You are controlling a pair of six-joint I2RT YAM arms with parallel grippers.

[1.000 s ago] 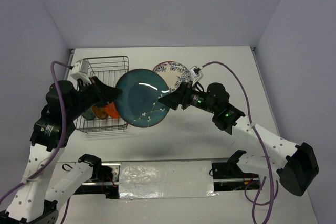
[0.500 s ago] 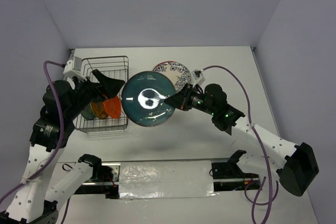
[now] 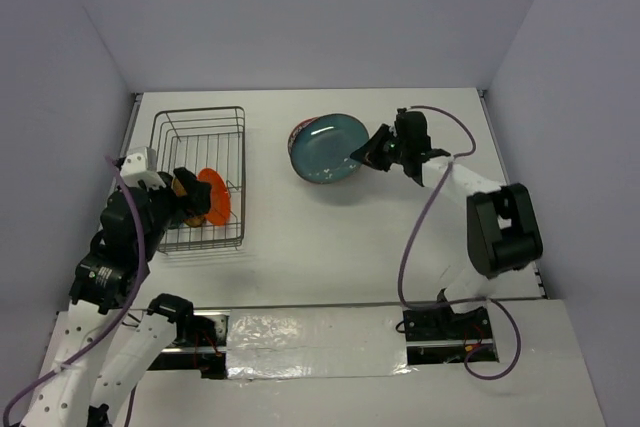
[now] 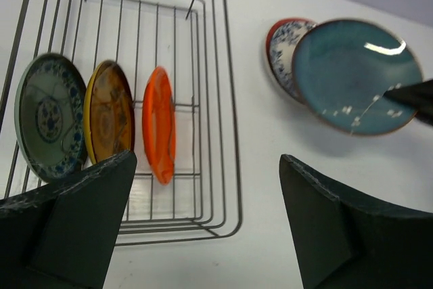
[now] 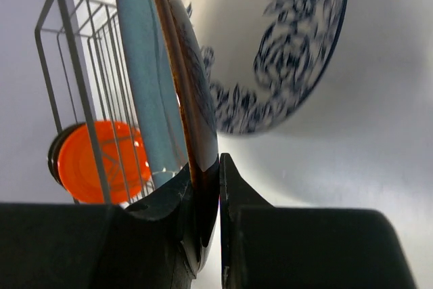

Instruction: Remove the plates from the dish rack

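The large dark teal plate (image 3: 328, 150) hangs tilted over the white-and-blue plate (image 5: 270, 52) and a red plate's rim (image 4: 274, 28) on the table. My right gripper (image 5: 218, 167) is shut on the teal plate's (image 5: 145, 86) right rim. The wire dish rack (image 3: 200, 110) stands at the left. It holds a plain orange plate (image 4: 159, 123), a yellow-brown plate (image 4: 108, 120) and a blue-patterned plate (image 4: 47, 123), all on edge. My left gripper (image 4: 206, 167) is open above the rack, with nothing between its fingers.
Bare white table (image 3: 320, 237) lies between the rack and the stacked plates. Grey walls close in the back and both sides. The right arm's purple cable (image 3: 420, 217) loops over the table's right half.
The left gripper opened, let go of the teal plate and drew back over the rack. The right gripper shut on the plate and carried it right and back over the stacked plates.
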